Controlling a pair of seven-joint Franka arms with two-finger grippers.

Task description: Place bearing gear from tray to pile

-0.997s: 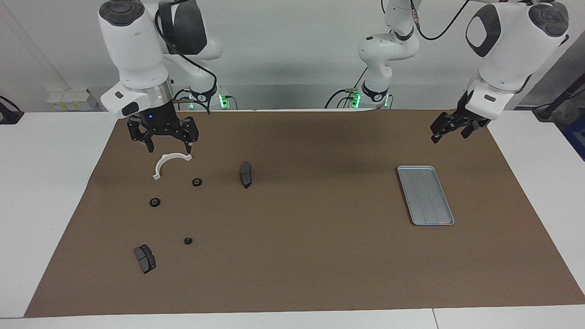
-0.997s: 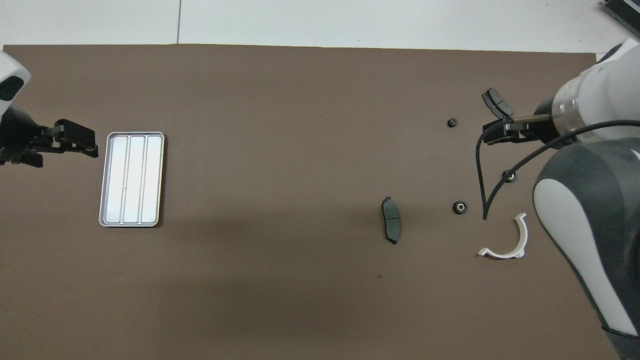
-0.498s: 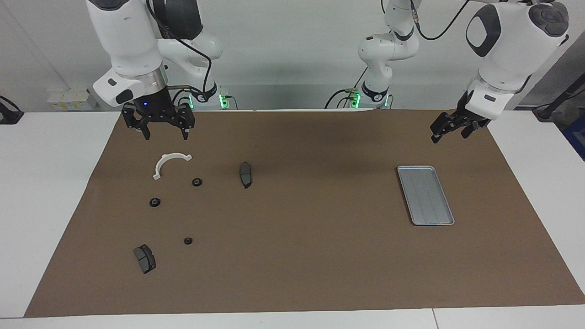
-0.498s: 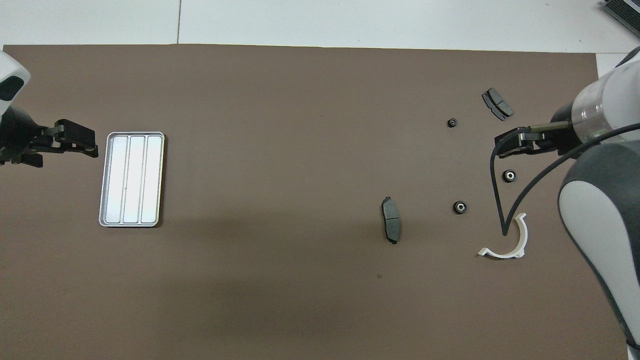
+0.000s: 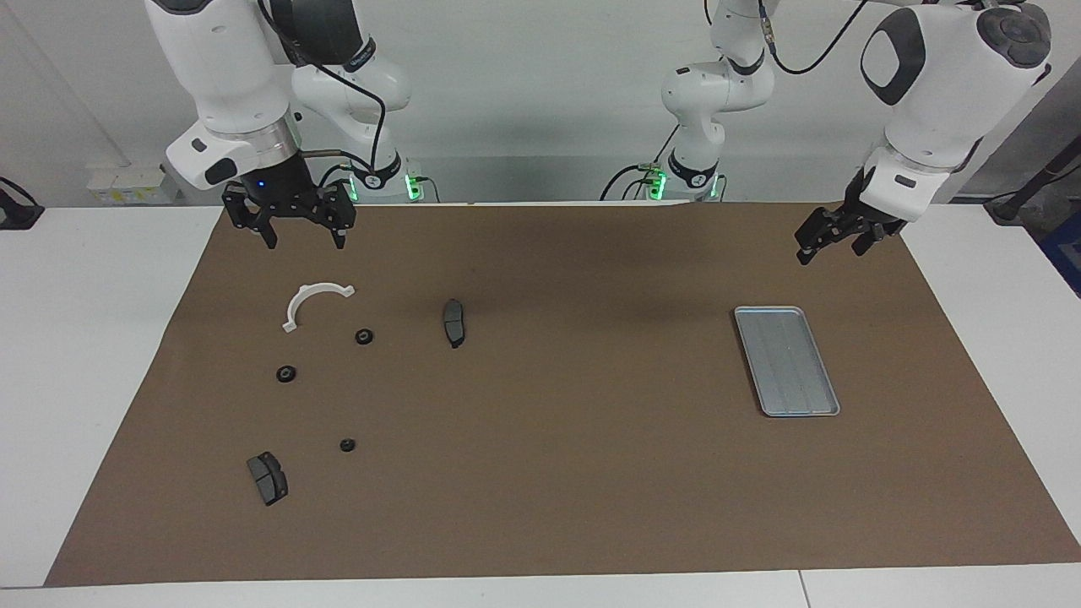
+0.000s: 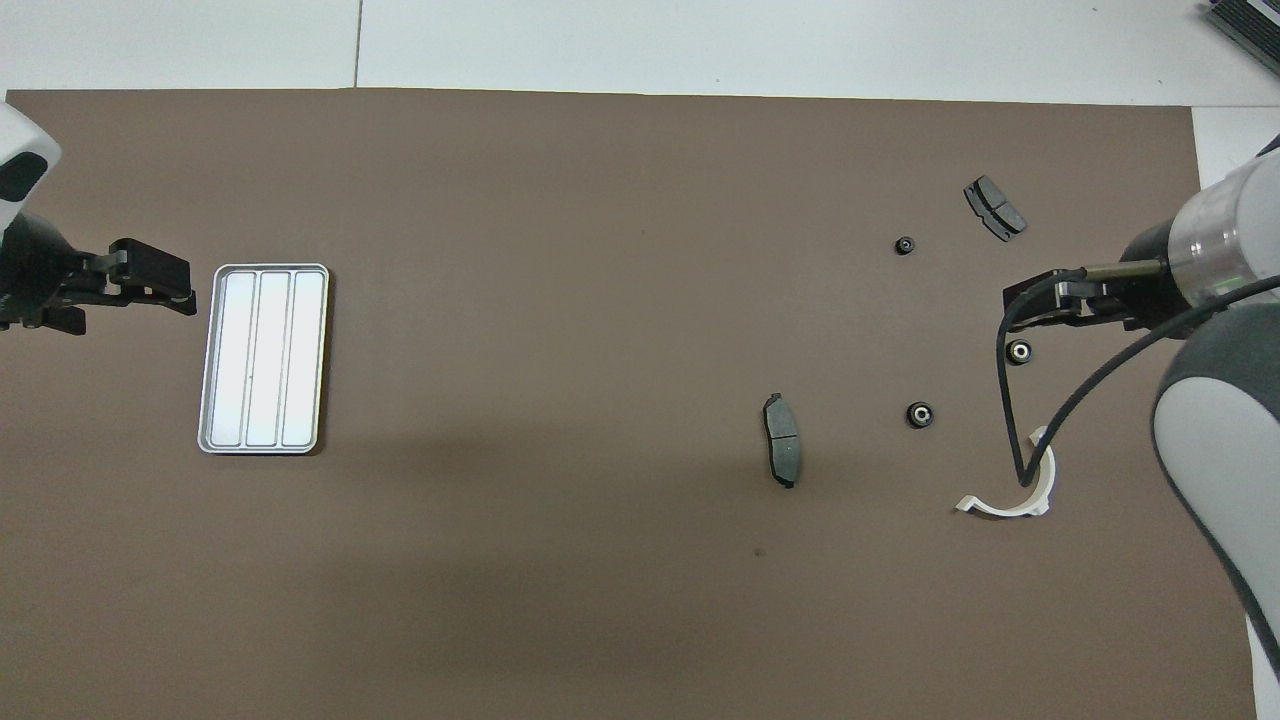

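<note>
Hanging high at the facing view's upper left, the right hand (image 5: 291,228) is spread wide and empty above the white bracket (image 5: 312,302). Three gears (image 5: 364,336) lie around it; the tray (image 5: 786,361), lower right, looks bare. The left hand (image 5: 832,241) waits; its fingers are apart, but how wide their gap is cannot be told.

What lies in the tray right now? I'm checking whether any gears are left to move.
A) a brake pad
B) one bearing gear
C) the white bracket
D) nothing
D: the tray shows only its bare grooves, and all three bearing gears lie on the mat among the pile's parts.
</note>
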